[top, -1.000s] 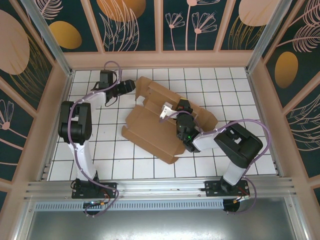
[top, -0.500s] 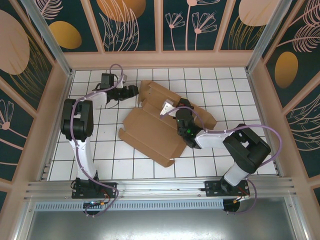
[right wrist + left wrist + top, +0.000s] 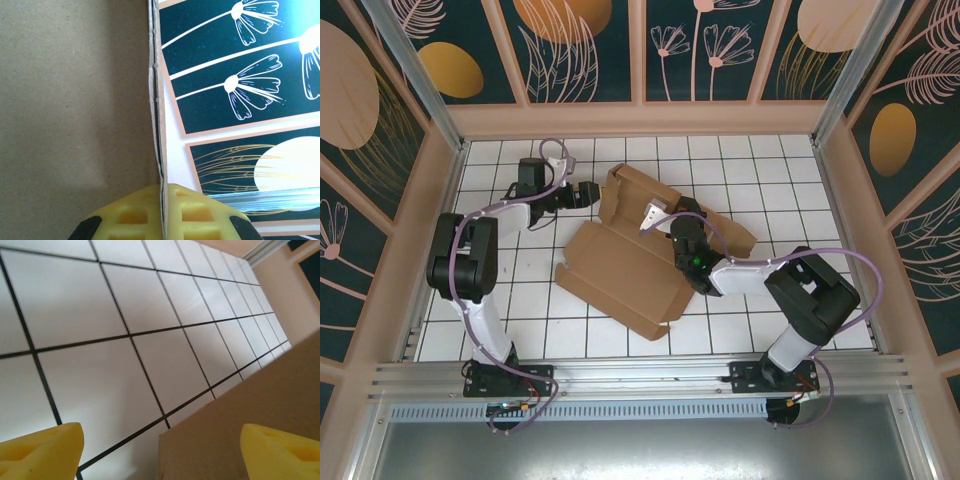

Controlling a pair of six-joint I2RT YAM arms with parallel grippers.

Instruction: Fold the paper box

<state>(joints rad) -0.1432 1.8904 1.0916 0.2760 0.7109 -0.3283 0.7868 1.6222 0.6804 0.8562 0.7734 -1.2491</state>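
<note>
Paper box [image 3: 620,265] is laid mostly flat mid-table [image 3: 740,300]. One panel edge is pinched by the right end effector [image 3: 162,210], and the left end effector [image 3: 587,194] is spread beside the far flap. Walls and tabs are judged only partly folded, so most folding is left.

The left wrist view crops the paper box [image 3: 220,440] at bottom right.

The right hand [image 3: 163,212], at 6 o'clock, is closed tight on the upright corrugated edge of the paper box [image 3: 75,100]. The plain brown panel spans 7 to 12 o'clock. A dark floral wall panel [image 3: 240,75] occupies 1 to 5 o'clock.
</note>
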